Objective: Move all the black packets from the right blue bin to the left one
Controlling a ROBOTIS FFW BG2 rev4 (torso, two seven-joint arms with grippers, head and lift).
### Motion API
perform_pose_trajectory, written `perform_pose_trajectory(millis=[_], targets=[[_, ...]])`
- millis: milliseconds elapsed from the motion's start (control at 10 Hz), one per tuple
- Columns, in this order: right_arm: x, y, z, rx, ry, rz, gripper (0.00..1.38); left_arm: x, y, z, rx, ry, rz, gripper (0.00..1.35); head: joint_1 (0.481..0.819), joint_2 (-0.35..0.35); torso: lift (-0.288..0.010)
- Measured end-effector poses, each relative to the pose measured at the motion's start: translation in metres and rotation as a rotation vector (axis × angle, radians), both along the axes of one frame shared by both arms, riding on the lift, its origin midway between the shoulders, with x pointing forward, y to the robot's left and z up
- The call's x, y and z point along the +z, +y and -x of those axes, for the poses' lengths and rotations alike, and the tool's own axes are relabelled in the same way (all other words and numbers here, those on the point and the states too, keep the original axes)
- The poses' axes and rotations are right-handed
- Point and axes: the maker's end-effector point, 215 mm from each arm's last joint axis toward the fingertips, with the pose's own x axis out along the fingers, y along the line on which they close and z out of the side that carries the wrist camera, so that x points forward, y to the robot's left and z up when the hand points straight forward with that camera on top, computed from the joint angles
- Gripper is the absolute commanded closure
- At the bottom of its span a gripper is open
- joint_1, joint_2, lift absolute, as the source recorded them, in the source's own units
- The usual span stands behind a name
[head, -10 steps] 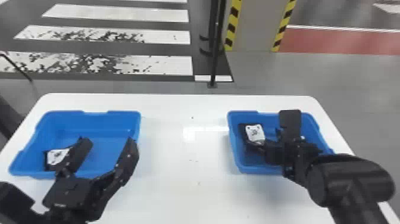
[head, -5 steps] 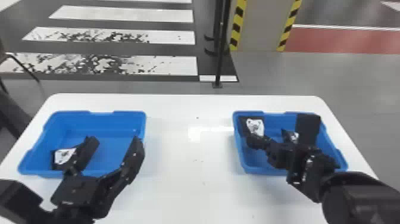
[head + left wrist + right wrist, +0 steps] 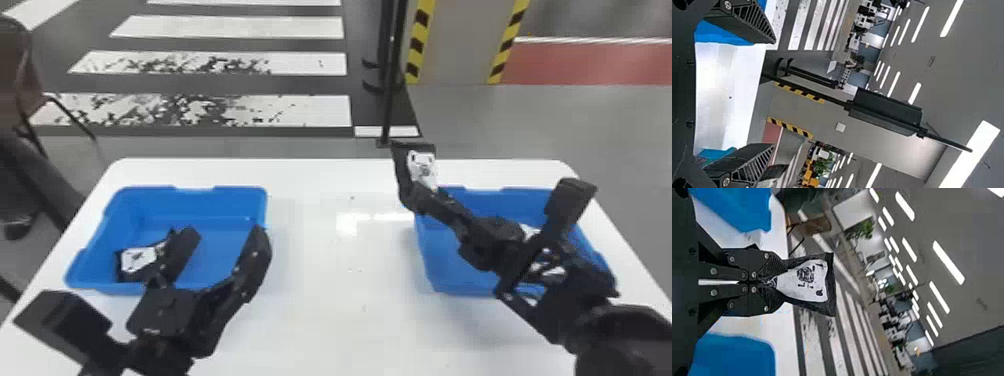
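Just lifted: black packet (image 3: pixel 424 167), pinched tight in right gripper (image 3: pixel 424 196), out of right bin (image 3: pixel 426 252), now above its upper-left corner. Carry to left bin (image 3: pixel 220 200) next (left gripper (image 3: pixel 225 234) spread wide, empty, lower left).

High up goes the head view, forward and down over the white table (image 3: pixel 335 300), left blue bin (image 3: pixel 220 200), right blue bin (image 3: pixel 465 285), and away to the crosswalk (image 3: pixel 280 26)! The left wrist view, on its side, looks low across the tabletop, past the hazard-striped pillar (image 3: pixel 460 40), up to the ceiling lights (image 3: pixel 971 154). Right wrist view, sideways too, right up close on a black packet (image 3: pixel 801 282), room and ceiling beyond. Table and crosswalk: shared by all three!
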Motion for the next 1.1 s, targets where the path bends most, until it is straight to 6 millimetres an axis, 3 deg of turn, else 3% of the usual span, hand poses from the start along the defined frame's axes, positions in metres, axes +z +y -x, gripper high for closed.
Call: perform_pose_trajectory(millis=[200, 400, 500, 700, 800, 900, 1000, 1100], targets=[[0.005, 0.090, 0.033, 0.195, 0.009, -0.145, 1.14, -0.002, -0.014, -0.002, -0.035, 0.013, 0.049, 0.09, 0.695, 0.117, -0.140], [-0.007, 0.171, 0.085, 0.381, 0.093, -0.226, 1.14, -0.005, -0.028, -0.003, -0.073, 0.020, 0.075, 0.09, 0.695, 0.227, -0.140], [-0.008, 0.197, 0.104, 0.450, 0.113, -0.238, 1.14, -0.008, -0.032, -0.004, -0.082, 0.024, 0.080, 0.09, 0.695, 0.270, -0.140], [-0.005, 0.220, 0.124, 0.517, 0.120, -0.241, 1.14, -0.012, -0.033, -0.005, -0.085, 0.027, 0.087, 0.09, 0.695, 0.307, -0.140], [-0.005, 0.226, 0.129, 0.533, 0.127, -0.245, 1.14, -0.013, -0.033, -0.005, -0.085, 0.028, 0.084, 0.24, 0.695, 0.317, -0.140], [-0.007, 0.232, 0.136, 0.552, 0.137, -0.247, 1.14, -0.014, -0.033, -0.006, -0.083, 0.029, 0.068, 0.81, 0.695, 0.328, -0.140], [-0.008, 0.237, 0.141, 0.570, 0.142, -0.246, 1.14, -0.017, -0.033, -0.008, -0.085, 0.036, 0.049, 1.07, 0.695, 0.335, -0.140], [-0.008, 0.240, 0.144, 0.579, 0.144, -0.245, 1.14, -0.019, -0.033, -0.008, -0.086, 0.049, 0.028, 1.19, 0.695, 0.342, -0.140]])
